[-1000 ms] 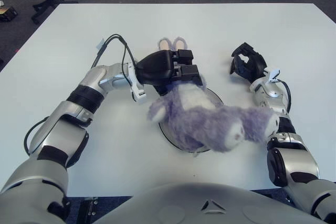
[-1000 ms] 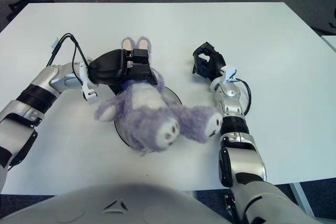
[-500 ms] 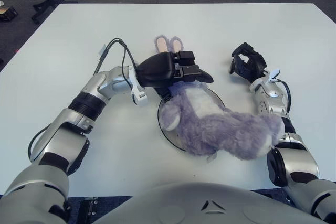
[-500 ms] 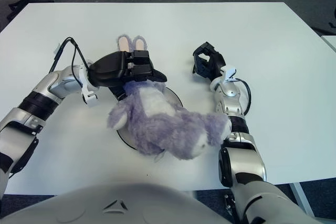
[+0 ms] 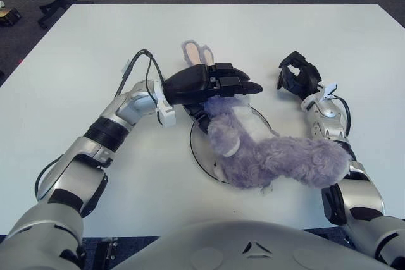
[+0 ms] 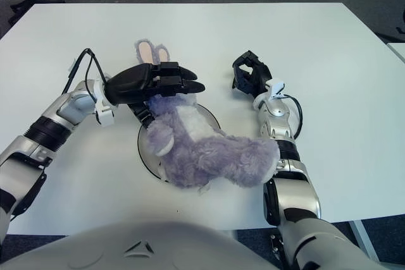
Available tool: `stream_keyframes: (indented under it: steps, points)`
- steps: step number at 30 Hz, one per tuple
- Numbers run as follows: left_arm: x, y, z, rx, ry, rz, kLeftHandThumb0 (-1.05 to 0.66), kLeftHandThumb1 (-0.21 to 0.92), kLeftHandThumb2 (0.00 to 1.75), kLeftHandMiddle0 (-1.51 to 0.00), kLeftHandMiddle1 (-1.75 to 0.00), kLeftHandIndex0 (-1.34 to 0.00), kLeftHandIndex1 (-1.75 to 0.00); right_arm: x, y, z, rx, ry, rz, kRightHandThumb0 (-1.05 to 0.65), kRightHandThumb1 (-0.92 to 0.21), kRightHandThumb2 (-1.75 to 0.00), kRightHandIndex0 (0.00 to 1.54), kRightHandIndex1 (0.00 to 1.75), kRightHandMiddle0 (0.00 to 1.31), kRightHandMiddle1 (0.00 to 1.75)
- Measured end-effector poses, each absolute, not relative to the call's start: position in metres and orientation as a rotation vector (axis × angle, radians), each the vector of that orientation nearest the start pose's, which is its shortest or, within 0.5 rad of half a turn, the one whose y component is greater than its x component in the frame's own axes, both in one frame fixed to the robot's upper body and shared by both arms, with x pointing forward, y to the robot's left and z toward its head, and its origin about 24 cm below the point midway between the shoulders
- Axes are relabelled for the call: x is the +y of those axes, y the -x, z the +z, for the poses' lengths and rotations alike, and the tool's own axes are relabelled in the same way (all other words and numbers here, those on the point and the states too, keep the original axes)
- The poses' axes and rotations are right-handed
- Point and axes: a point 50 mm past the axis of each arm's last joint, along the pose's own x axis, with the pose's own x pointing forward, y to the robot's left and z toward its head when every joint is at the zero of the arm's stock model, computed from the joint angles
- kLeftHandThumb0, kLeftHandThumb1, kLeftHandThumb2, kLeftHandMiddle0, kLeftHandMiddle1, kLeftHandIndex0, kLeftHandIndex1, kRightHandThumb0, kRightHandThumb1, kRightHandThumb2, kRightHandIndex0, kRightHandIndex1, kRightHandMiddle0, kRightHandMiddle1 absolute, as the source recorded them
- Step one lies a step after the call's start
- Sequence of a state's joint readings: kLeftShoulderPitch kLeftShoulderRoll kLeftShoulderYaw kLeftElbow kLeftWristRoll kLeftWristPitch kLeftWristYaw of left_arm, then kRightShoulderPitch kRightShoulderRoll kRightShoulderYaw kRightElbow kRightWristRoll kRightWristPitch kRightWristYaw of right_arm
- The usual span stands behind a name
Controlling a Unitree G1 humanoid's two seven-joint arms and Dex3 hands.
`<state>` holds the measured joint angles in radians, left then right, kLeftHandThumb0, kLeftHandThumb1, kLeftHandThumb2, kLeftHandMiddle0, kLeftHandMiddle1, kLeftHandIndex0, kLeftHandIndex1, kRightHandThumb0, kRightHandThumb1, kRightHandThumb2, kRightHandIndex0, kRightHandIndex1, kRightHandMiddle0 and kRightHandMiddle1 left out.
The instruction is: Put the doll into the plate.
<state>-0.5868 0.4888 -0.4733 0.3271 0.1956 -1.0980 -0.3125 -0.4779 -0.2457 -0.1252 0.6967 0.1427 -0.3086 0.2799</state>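
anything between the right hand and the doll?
Nothing but bare table. In the left eye view the right hand shows apart from the doll, up and to its right; only white tabletop shows between. The left hand is over the doll's head.

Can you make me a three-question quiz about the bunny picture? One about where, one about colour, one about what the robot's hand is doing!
1. Where does the doll lie?
A. Across the plate
B. On the floor
C. At the table's far corner

2. What colour is its fur?
A. Green
B. Purple
C. Red

3. How are the fingers of the left hand?
A. Stretched out over the doll's head
C. Hidden under the table
B. Curled in a fist

Answers: 1 A, its body covers the plate's middle and right side. 2 B, purple with a white tummy. 3 A, they reach flat above its head. The right hand is off to the doll's right.
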Motion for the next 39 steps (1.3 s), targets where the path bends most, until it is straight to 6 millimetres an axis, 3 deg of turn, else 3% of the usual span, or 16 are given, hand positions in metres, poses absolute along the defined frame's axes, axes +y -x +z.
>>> stream_keyframes:
  steps: [22,39]
  points:
    - [0.093,-0.268,0.149,-1.157,-0.632,-1.001,-0.87,0.92,0.55,-0.14,0.00,-0.19,-0.02,-0.204,-0.336,0.061,-0.102,0.074,0.153,-0.38,-0.69,-0.83,0.86,1.75,0.35,1.75]
    - [0.108,-0.282,0.152,-1.096,-0.540,-0.919,-0.89,0.92,0.64,-0.15,0.00,-0.22,-0.04,-0.204,-0.336,0.061,-0.102,0.073,0.153,-0.39,-0.68,-0.83,0.85,1.75,0.35,1.75]
